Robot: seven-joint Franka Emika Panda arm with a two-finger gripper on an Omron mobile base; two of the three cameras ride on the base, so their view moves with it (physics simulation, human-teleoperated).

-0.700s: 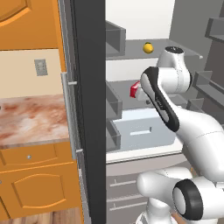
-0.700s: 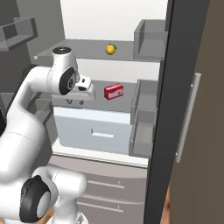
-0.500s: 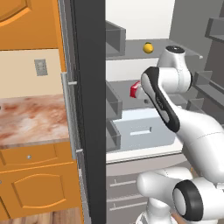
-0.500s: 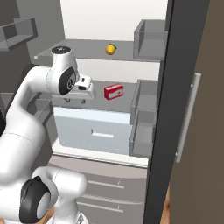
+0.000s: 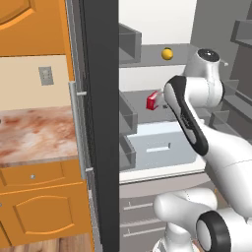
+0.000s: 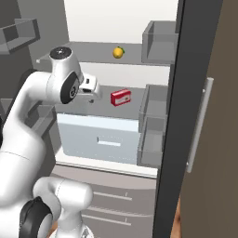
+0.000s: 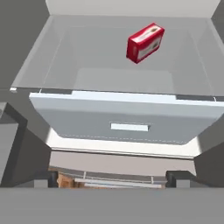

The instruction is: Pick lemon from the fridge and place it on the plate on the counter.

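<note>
The lemon [image 5: 167,53] sits on the upper shelf of the open fridge [image 5: 101,123], nearer the front and apart from everything else; the right base view shows it [image 6: 118,52] left of a grey door bin [image 6: 159,43]. One shelf lower lies a small red box [image 6: 121,97], with the pale drawer [image 7: 127,122] beneath it. The tool [image 6: 90,90] hangs at that lower shelf's height, looking down at the box and drawer; whether its jaws are parted or closed I cannot tell. A good reach likely calls for raising the hand to the upper shelf, aiming level at the fruit, and straddling it before closing. The surface [image 5: 34,135] lies left of the door.
</note>
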